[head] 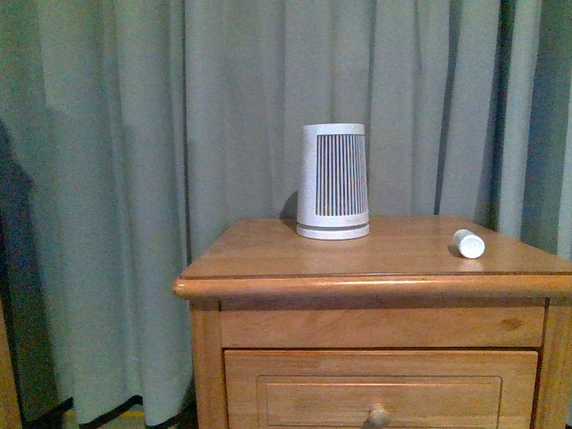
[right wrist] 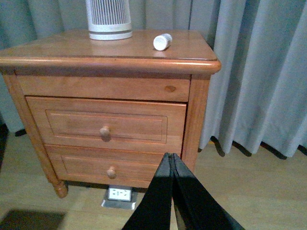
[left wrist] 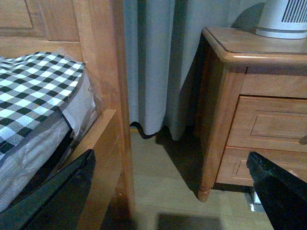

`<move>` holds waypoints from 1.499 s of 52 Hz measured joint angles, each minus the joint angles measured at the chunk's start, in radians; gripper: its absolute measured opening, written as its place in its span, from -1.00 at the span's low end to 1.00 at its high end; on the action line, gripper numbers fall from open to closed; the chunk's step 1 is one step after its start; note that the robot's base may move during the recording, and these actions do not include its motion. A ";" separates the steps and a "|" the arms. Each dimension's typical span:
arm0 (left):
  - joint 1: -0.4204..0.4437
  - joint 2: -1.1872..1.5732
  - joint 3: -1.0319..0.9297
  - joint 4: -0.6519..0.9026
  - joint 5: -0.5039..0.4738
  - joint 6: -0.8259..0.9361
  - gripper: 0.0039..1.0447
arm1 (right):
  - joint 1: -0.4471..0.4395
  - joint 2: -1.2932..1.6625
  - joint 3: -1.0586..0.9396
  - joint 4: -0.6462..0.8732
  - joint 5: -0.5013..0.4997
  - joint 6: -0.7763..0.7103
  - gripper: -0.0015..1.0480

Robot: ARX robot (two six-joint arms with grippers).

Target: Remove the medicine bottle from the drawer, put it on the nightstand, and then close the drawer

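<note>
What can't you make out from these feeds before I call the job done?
- Drawer inside: hidden behind its front, right wrist view; front view's bottom edge cuts it.
- Medicine bottle label: too small, lying on its side on the nightstand.
- Left gripper: fingertips past the frame's bottom edge; only two wide-apart fingers show.
- Right gripper: fingers together, nothing held.

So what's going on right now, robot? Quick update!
Right gripper shut, empty; left gripper open, empty. Medicine bottle lying on nightstand. Drawer looks nearly closed. Nothing in the way.
</note>
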State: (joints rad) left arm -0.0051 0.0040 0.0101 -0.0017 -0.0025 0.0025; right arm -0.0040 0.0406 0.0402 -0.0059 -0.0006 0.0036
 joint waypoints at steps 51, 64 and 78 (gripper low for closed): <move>0.000 0.000 0.000 0.000 0.000 0.000 0.87 | 0.000 -0.034 -0.027 0.002 0.000 -0.001 0.89; 0.000 0.000 0.000 0.000 0.000 0.000 0.87 | 0.000 -0.034 -0.027 0.002 0.000 -0.001 0.87; 0.000 0.000 0.000 0.000 0.000 0.000 0.87 | 0.000 -0.034 -0.027 0.002 0.000 -0.001 0.87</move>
State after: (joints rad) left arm -0.0051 0.0040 0.0101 -0.0017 -0.0029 0.0025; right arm -0.0040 0.0067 0.0135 -0.0036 -0.0010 0.0025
